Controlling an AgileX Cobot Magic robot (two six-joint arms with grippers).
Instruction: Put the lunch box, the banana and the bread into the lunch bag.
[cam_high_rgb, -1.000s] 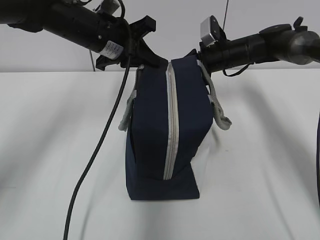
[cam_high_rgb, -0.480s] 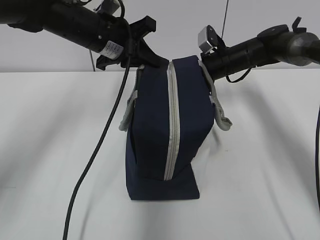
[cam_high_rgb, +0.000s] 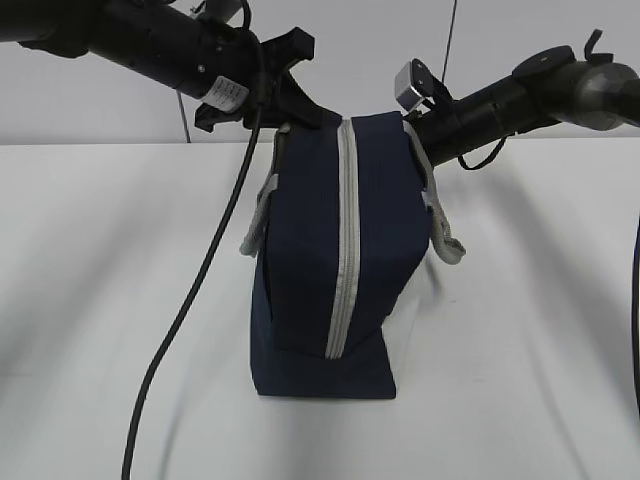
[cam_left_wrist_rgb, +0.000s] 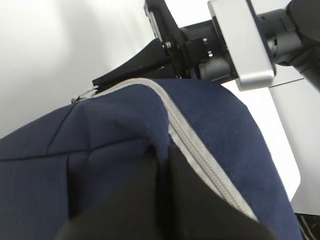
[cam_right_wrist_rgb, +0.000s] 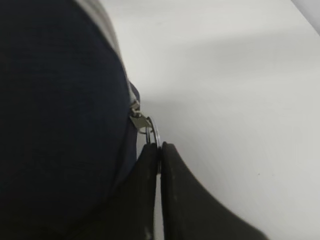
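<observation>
Between the right gripper's (cam_right_wrist_rgb: 160, 150) closed fingertips sits the ring pull (cam_right_wrist_rgb: 152, 131) of the upright bag (cam_high_rgb: 335, 260), whose top fabric the left gripper (cam_left_wrist_rgb: 162, 160) pinches (food unseen), so zipping seems underway, needing a steady pull along the zipper (cam_high_rgb: 343, 250).

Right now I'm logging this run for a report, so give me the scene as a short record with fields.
bag: navy lunch bag standing upright on the white table
zipper: grey zipper shut along the visible face
left gripper: left gripper shut, pinching a fold of the bag's fabric
right gripper: right gripper shut on the metal ring pull
handles: grey webbing handles hanging at both sides
food items: none visible
</observation>
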